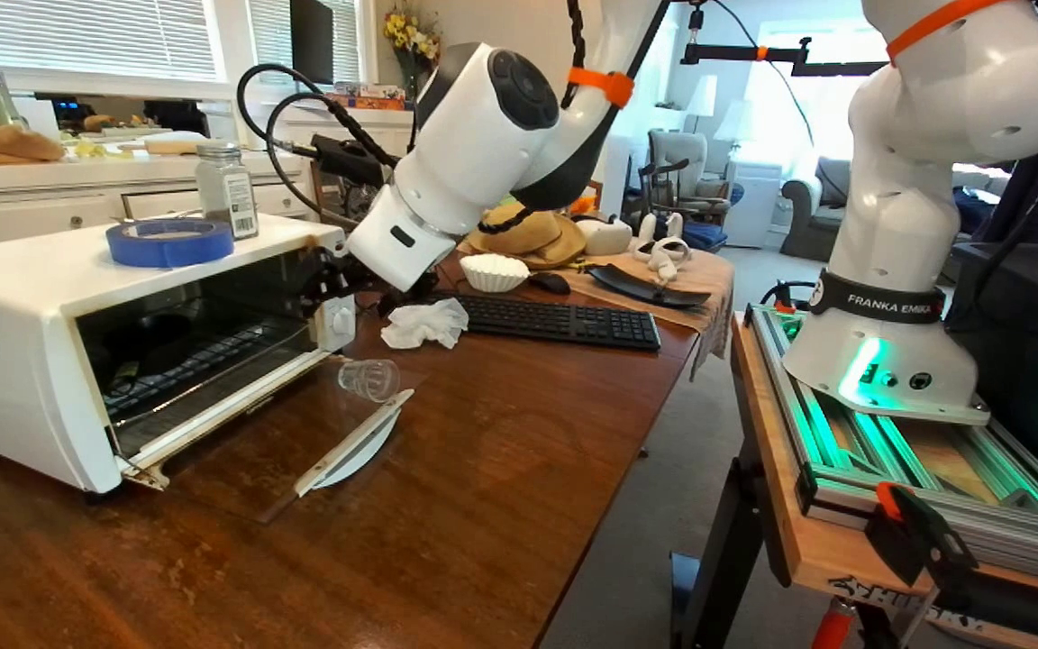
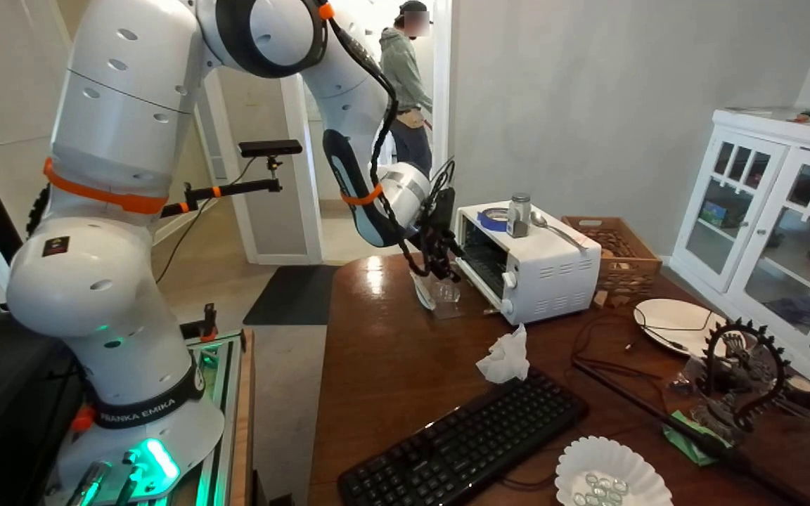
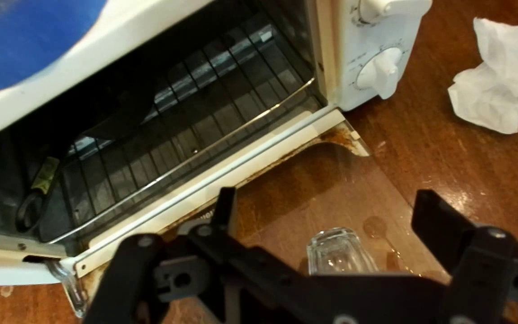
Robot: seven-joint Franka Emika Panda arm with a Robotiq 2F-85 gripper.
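Gripper (image 3: 325, 198): closest to the camera in the wrist view. Its two black fingers (image 3: 439, 220) are spread wide. The glass cup (image 3: 340, 252) shows in the gap, lower down, and both fingers are clear of it. In both exterior views the gripper is in front of the mouth of the white oven (image 1: 10, 333).
Oven: a little toaster kind, at the left in an exterior view, sitting on the shiny brown table (image 1: 519, 424). A wire rack (image 3: 250, 121) is inside.
Dark thing (image 3: 45, 177): in the left part of the oven. It has a handle with a loop at the end and a yellow-green patch. The rest is too dark to make out.
Blue tape (image 1: 168, 254): a roll, lying flat on top of the oven.
Jar (image 1: 227, 194): clear, with a silver lid, standing up straight just beside the tape.
Oven door (image 3: 362, 189): folded down over the table. It is see-through, with brown rust along the edge by the oven and a long pale handle (image 1: 355, 442) on the other edge.
Cup: lying on its side on the door, near the end by the two knobs (image 3: 380, 74).
Paper (image 1: 426, 323): white and crumpled, on the table, just beside the long black keyboard (image 1: 564, 326).
Bowl (image 1: 494, 281): white, with a wavy rim and clear, shiny bits (image 2: 619, 485) in it.
Mouse (image 1: 550, 283): black, just right of the bowl.
Robot base (image 1: 879, 351): white, far right in an exterior view, with a green light.
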